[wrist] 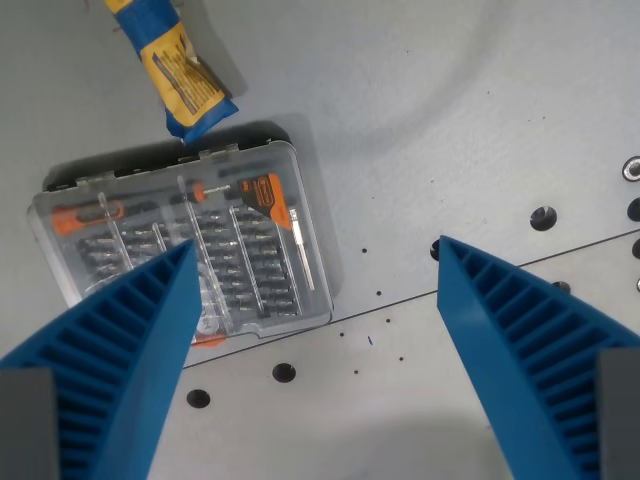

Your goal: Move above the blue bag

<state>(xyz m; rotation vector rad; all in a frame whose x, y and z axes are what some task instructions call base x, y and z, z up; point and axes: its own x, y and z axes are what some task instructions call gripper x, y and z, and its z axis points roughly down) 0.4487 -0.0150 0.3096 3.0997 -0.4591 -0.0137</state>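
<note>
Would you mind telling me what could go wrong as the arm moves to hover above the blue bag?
1. The blue bag sits at the wrist view's top-left edge, partly cut off, so the arm may misjudge its centre.
2. The clear bit case touches or nearly touches the bag; a low pass could let the open gripper clip it.
3. The case fills more of the view, so the arm might stop above it instead.

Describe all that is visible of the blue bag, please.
The blue bag is a small glossy packet, blue with a yellow panel of dark print too small to read. It lies flat and slanted on the grey table at the wrist view's upper left, its top cut off by the frame. Its lower end seems to meet the clear bit case.
</note>
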